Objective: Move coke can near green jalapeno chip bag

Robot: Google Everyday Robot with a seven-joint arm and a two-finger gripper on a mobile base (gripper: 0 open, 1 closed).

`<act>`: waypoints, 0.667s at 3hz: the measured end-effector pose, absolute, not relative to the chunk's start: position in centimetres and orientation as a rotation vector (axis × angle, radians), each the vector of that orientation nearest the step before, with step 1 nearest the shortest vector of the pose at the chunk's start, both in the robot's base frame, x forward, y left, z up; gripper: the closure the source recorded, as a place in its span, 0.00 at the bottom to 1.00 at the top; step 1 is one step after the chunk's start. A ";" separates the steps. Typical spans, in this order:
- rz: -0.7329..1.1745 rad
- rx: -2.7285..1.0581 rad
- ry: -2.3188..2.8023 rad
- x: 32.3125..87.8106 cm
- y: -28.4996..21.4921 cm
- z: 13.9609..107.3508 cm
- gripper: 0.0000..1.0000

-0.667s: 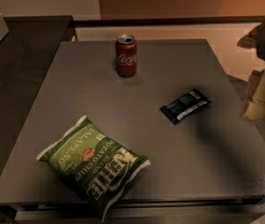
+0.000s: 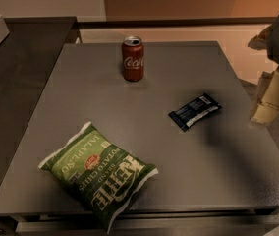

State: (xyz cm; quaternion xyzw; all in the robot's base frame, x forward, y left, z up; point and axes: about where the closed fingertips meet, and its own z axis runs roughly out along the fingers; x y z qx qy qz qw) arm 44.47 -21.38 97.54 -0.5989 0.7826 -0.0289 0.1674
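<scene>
The coke can (image 2: 132, 58) is a small red metal cylinder with white script and a shiny silver top, standing upright near the far edge of the table (image 2: 129, 117). The tabletop is a flat, dark grey slab, matte with a slightly speckled finish.

The green jalapeno chip bag (image 2: 99, 172) is the big thing here: puffy, crinkly plastic with white lettering, white crimped edges and a little red-orange emblem. It lies flat at the near edge, with one corner just hanging over.

The gripper (image 2: 267, 107) is a pale tan, blocky piece hanging off the table's side at the picture's right edge, with a bulkier grey-white bit of arm above it. It isn't touching anything, and honestly I can't tell whether it's spread or closed.

From the gripper, the can is well apart, across the table and further back. The bag is also well apart, across and toward the near edge. Closest to the gripper is a flat dark wrapper (image 2: 195, 111), glossy with pale print, lying near that side of the table and roughly between the gripper and the other two.
</scene>
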 end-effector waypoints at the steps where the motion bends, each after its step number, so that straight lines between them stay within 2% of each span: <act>1: -0.040 -1.675 2.203 46.2 -20.5 96.9 0.00; 2: 0.011 -1.627 2.174 48.8 -19.4 96.1 0.00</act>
